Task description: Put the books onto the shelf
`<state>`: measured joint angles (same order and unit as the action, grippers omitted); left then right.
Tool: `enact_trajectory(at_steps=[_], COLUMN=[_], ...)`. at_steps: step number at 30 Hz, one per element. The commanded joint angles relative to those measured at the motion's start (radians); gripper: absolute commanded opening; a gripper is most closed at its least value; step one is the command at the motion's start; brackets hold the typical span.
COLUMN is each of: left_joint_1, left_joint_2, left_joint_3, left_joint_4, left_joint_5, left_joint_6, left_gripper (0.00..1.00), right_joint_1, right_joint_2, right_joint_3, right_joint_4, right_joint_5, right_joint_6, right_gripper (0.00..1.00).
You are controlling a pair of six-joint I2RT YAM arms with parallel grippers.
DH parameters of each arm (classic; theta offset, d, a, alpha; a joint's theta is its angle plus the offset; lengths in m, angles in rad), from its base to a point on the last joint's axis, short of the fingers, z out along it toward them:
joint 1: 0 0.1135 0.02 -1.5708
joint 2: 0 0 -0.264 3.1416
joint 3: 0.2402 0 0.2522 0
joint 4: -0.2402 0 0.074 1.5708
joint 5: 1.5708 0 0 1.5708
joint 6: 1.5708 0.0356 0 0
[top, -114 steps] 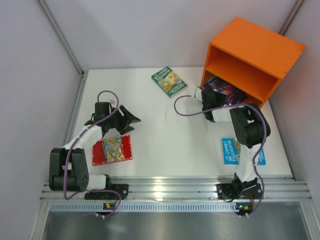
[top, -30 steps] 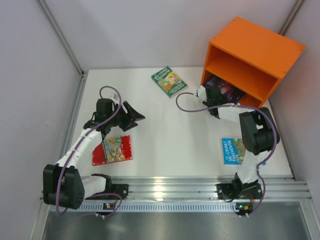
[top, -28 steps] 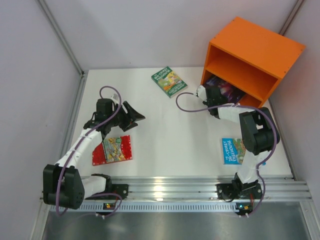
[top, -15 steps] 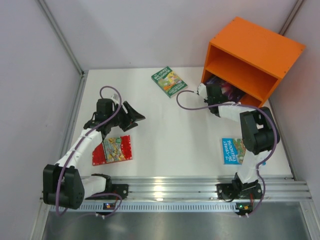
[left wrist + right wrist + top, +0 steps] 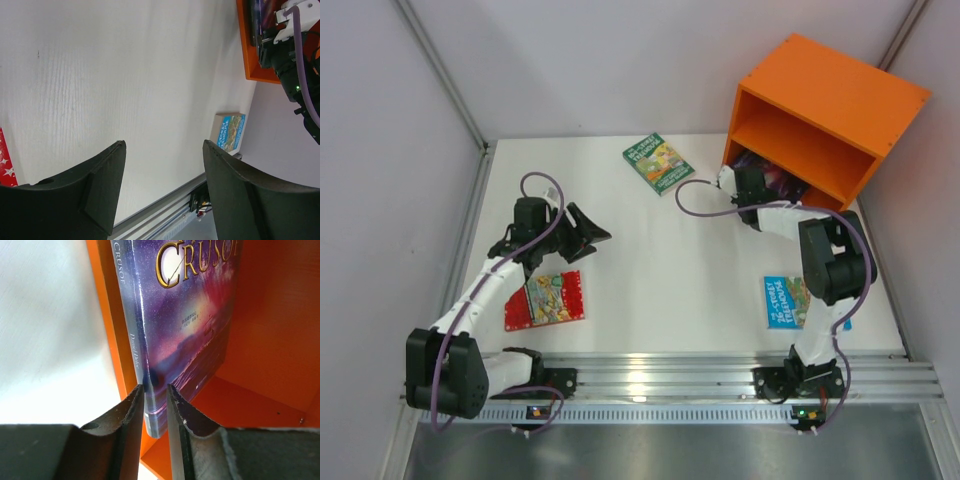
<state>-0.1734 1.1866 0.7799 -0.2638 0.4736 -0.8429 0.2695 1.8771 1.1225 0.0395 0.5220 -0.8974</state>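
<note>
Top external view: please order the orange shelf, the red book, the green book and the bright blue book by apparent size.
1. orange shelf, clearly largest.
2. red book and bright blue book: look alike, no ranking, but the right arm hides part of the blue one.
3. green book: shows smallest.

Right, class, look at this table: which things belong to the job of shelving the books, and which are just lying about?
Belongs to the job: bright orange wooden shelf; dark purple paperback book; green paperback book; red paperback book; bright blue paperback book.
Just lying about (rig fixtures only): purple cable; silver metal rail.
</note>
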Motion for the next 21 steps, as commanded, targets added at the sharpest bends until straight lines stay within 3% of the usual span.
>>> enact_trajectory(at_steps=[1,21], left_joint_1=[-0.008,-0.023], left_joint_2=[-0.013,0.005], left_joint_3=[0.022,0.038], left_joint_4=[0.006,0.011], left_joint_5=[-0.015,-0.029], left_joint_6=[0.007,0.010], left_gripper=[0.68,0.68], right_joint_1=[-0.019,-0.023], right_joint_2=[0.019,0.076], right_joint_3=[0.056,0.105], right_joint_4=[0.059,0.095], right_joint_5=[0.018,0.042], right_joint_6=[-0.009,-0.014], right_gripper=[0.24,0.22])
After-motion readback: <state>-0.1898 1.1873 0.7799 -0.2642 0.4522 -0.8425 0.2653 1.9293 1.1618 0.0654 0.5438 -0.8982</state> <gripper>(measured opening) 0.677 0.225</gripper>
